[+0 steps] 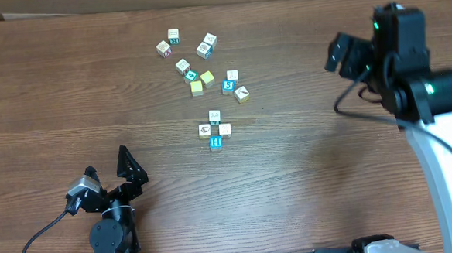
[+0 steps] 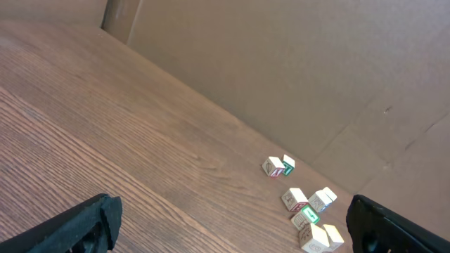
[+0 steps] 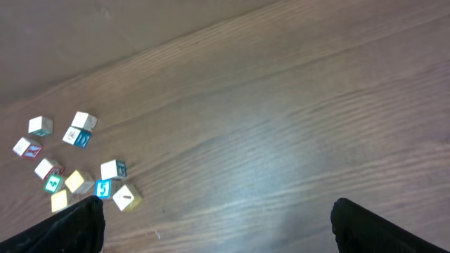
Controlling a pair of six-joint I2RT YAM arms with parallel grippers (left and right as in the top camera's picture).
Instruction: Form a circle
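Left gripper [image 2: 239, 235] and right gripper [image 3: 221, 230] stand open and empty, the circle [image 1: 215, 131] apparently a tight four-cube cluster; next, pick a loose cube [image 1: 241, 94] to extend it.

**Where my three cameras sit**

The overhead camera looks straight down on the desk [image 1: 306, 184] from well above, taking in both my arms; my left wrist camera rides low and faces across the wood toward a cardboard wall [image 2: 281, 63], with my left end effector [image 2: 232, 232] framing its bottom corners; my right wrist camera hangs higher and tilts down past my right end effector [image 3: 225, 228]; all three share the loose scatter of cubes [image 1: 203, 62], far off in both wrist views.
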